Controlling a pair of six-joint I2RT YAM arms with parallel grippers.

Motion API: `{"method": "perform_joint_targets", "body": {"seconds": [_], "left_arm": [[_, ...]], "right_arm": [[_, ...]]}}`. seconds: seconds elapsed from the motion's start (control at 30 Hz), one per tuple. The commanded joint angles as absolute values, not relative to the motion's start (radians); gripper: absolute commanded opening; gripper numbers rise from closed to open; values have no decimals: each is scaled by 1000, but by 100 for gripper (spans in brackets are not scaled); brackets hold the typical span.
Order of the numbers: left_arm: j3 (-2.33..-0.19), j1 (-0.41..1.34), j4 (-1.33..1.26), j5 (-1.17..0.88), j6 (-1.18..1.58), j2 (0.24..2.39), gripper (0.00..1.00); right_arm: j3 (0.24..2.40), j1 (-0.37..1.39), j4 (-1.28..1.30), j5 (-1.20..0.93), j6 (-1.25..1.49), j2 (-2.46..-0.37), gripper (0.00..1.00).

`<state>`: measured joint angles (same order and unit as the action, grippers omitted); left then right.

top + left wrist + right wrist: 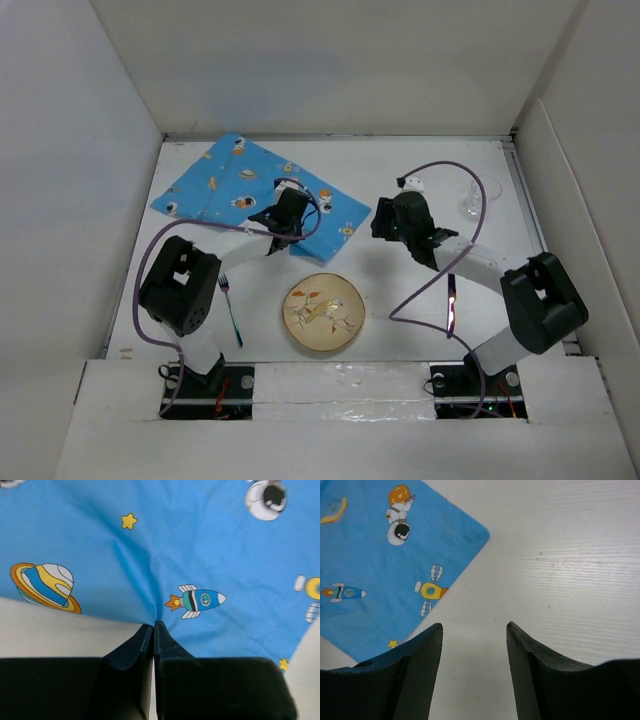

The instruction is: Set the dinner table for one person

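Note:
The blue astronaut-print cloth mat (235, 180) lies at the back left of the white dinner table (400, 165). My left gripper (285, 222) is shut on the mat's near edge; in the left wrist view the closed tips (153, 625) pinch a fold of the cloth (200, 545), which puckers toward them. My right gripper (383, 222) is open and empty just right of the mat's right corner. In the right wrist view it (474, 626) hangs over bare table (560, 555), with the mat corner (380, 565) to its left.
A round patterned plate (323, 313) sits at the near middle. A fork (232, 318) lies left of it by the left arm. A shiny utensil (452, 305) lies near the right arm. A clear glass (472, 200) stands at the back right. White walls enclose the table.

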<state>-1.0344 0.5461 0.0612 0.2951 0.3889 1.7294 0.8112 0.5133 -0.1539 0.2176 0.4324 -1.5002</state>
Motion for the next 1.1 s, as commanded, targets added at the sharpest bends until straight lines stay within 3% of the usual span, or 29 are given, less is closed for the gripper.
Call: {"method": "perform_joint_targets", "body": {"seconds": [0.0, 0.1, 0.2, 0.43, 0.57, 0.6, 0.63, 0.83, 1.03, 1.07], "left_arm": [[-1011, 638, 86, 405, 425, 1623, 0], [-1015, 754, 34, 258, 437, 1672, 0], [-1046, 820, 8, 291, 454, 1710, 0], [-1106, 787, -63, 287, 472, 1704, 0], [-1076, 729, -98, 249, 497, 1680, 52], [-1053, 716, -119, 253, 505, 1661, 70], [-1031, 716, -144, 255, 521, 1640, 75], [-980, 554, -319, 184, 571, 1519, 78], [-1435, 394, -132, 89, 542, 1884, 78], [-1591, 376, -36, 80, 537, 1948, 78]], "right_arm": [[941, 515, -95, 235, 440, -1580, 59], [1011, 515, -40, 195, 443, -1672, 59], [1017, 515, -37, 183, 452, -1699, 60], [1008, 515, 24, 250, 465, -1662, 61], [1002, 482, 81, 281, 451, -1654, 64], [1005, 473, 101, 287, 449, -1657, 64], [1003, 463, 127, 290, 446, -1658, 65], [1022, 368, 172, 232, 413, -1683, 67], [1192, 302, 259, 115, 364, -1816, 65], [1210, 287, 270, 106, 348, -1831, 65]]}}
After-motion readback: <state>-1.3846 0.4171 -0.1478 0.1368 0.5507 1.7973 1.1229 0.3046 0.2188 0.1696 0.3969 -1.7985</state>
